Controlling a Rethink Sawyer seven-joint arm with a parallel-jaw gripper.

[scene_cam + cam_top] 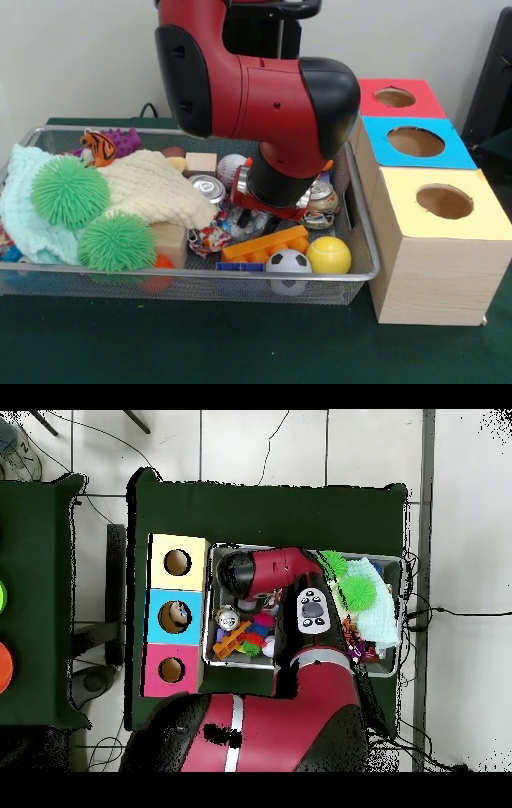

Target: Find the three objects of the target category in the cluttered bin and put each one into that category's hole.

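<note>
Gripper (272, 210) low in wire mesh bin (362, 240), sunk among clutter under red-and-black arm (256, 96); opening and any grip: cannot tell, tips hidden.

Front view: gripper end just above crumpled colourful wrappers (214, 234), between silver drink can w/ pull-tab top (208, 188) and second dented can (322, 197). White baseball w/ red stitching (230, 168) just behind. Orange plastic toy brick (266, 245), small black-and-white soccer ball (288, 262), yellow ball (329, 255) along near rim. Two green spiky rubber balls (70, 192) on pale mint towel (24, 204) and cream knitted cloth (156, 188) at other end; orange striped tiger toy (99, 147) and purple knobbly toy (124, 140) at far rim. Beside bin, row of three wooden boxes w/ round holes: yellow-topped box (436, 232), blue-topped box (412, 142), red-topped box (396, 98).

Overhead view: arm (275, 571) across bin (300, 669), gripper itself hidden beneath. Boxes touching bin side: yellow (178, 562), blue (175, 616), pink-red (172, 670). Orange brick (228, 646) and soccer ball (227, 621) near box side; green spiky balls (350, 592) far side.
</note>
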